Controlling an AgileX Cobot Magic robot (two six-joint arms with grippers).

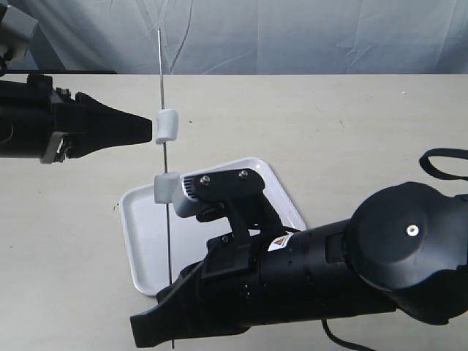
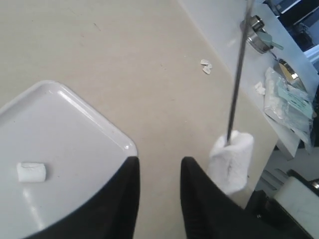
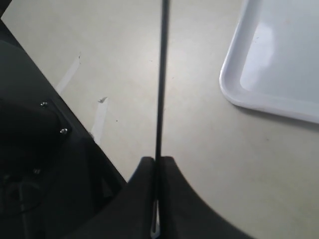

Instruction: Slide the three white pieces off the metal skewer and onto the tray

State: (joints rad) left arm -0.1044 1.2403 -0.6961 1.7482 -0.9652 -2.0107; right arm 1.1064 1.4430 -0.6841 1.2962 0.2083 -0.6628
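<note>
White tray [image 1: 142, 241] lies flat on the beige table [image 1: 351, 124], with a creased grey-blue cloth [image 1: 307, 36] hanging behind. The right gripper [image 3: 158, 170], jaws clamped tight on the metal skewer [image 1: 163, 88], holds it nearly upright close to the tray. The left gripper [image 2: 159, 199] has its jaws parted with nothing between them; the outer side of one finger is close to the upper white piece [image 1: 167, 126] on the rod. A lower white piece [image 1: 165, 188] sits threaded beneath it, and a third white piece [image 2: 31, 172] lies on the tray. A small sticker [image 1: 278, 243] on the right arm is too small to read.
</note>
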